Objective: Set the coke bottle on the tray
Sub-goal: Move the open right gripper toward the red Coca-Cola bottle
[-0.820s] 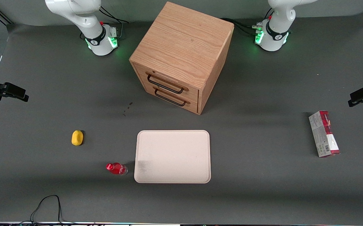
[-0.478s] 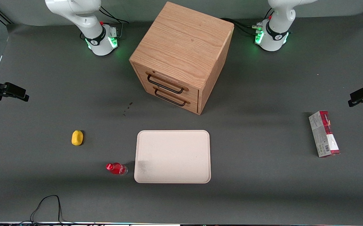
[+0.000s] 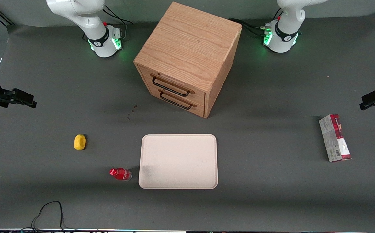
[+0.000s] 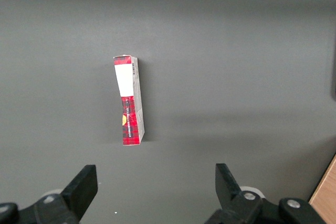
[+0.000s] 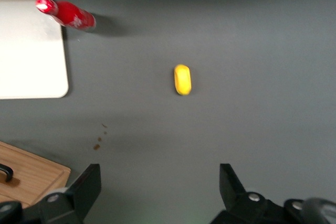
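Note:
The coke bottle (image 3: 120, 173), small with a red cap and red label, rests on the grey table just beside the cream tray (image 3: 178, 161), off its corner nearest the front camera and toward the working arm's end. Both also show in the right wrist view, the bottle (image 5: 67, 14) standing a little clear of the tray's (image 5: 31, 51) edge. My right gripper (image 3: 28, 99) hangs at the working arm's end of the table, well away from the bottle and farther from the front camera. In the right wrist view the gripper (image 5: 160, 177) is open and empty over bare table.
A yellow lemon-like lump (image 3: 80, 142) lies between the gripper and the bottle, also in the right wrist view (image 5: 182, 79). A wooden drawer cabinet (image 3: 187, 55) stands mid-table. A red-and-grey carton (image 3: 335, 137) lies toward the parked arm's end.
My right gripper has shifted a little toward the middle of the table and slightly nearer the front camera. The bottle, tray and other things have not moved.

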Controlling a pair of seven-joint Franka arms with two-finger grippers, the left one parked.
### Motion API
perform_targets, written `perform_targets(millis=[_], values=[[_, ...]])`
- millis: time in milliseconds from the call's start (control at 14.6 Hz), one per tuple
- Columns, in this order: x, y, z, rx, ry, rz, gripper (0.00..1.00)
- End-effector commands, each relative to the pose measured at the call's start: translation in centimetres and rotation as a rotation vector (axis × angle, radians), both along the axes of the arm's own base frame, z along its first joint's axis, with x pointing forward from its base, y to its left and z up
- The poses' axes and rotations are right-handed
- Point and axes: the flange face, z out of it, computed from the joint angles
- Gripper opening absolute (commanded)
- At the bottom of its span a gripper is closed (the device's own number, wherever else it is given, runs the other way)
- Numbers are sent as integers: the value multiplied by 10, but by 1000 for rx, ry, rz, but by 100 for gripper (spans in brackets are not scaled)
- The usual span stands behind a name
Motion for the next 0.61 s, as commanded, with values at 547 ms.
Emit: perform_targets(millis=[547], values=[[97, 168, -55, 14, -93, 84, 100]])
